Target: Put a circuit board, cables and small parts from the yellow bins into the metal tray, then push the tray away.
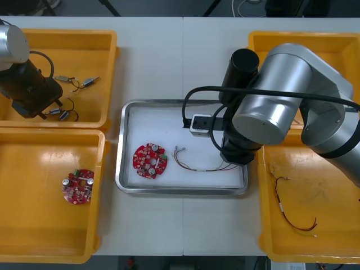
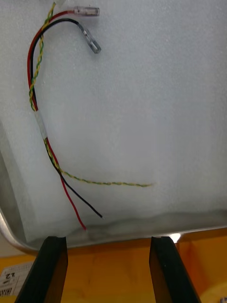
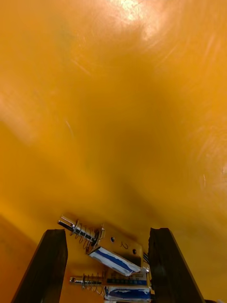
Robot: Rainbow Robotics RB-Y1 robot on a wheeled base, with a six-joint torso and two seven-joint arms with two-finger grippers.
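Glossy, smooth plastic for the yellow bins (image 1: 34,225) — the metal tray (image 1: 120,152) shiny-rimmed, matt white inside.

Far-R yellow bin (image 1: 343,42) behind arm (image 1: 281,95)

The table (image 1: 169,56) is light and flat. Four yellow bins sit on it. The far left bin (image 1: 84,50) and near left bin (image 1: 34,185) touch. So do the far right bin (image 1: 259,42) and near right bin (image 1: 326,191). The metal tray (image 1: 121,146) lies between them.

Bright, even overhead light — white glare on the yellow bin (image 3: 135,12) floor, shadows soft.
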